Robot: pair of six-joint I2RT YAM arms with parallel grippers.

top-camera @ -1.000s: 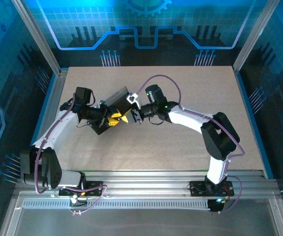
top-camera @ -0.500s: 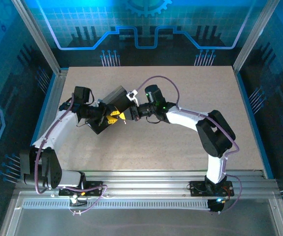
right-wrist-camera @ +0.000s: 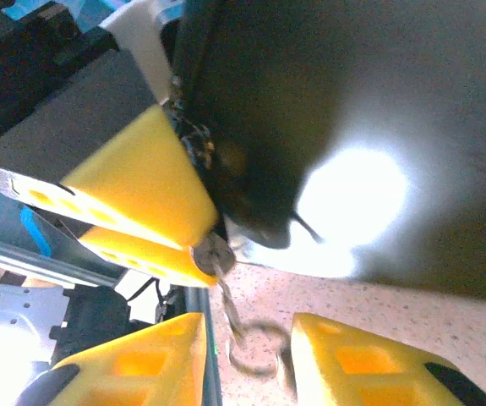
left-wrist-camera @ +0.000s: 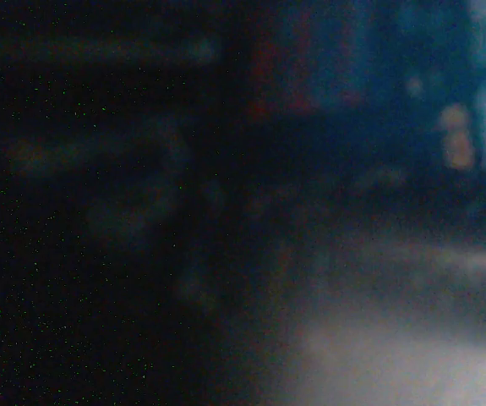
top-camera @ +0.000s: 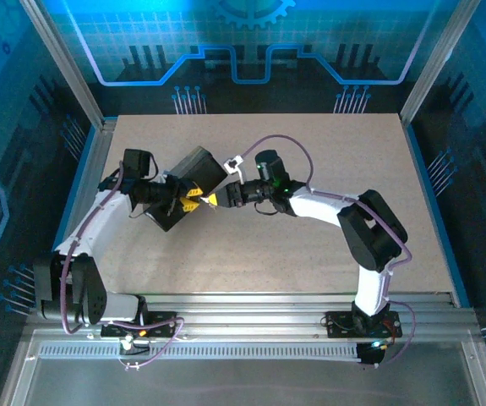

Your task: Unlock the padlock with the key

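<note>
In the right wrist view the left gripper's yellow fingers are pressed together on a small round grey end of the padlock, in front of a dark box. The thin silvery key sticks out of that end, and its ring dangles between my right gripper's open yellow fingers, free of both pads. From above, the left gripper and right gripper meet tip to tip beside the tilted box. The left wrist view is a dark blur.
Both arms reach over the tan table, left of its middle. A metal frame and blue panels wall the table on the left, the right and the back. The right arm's purple cable arches above its forearm.
The right gripper is still up against the left gripper's tips. The left arm has pulled slightly left and the dark box has turned with it.
</note>
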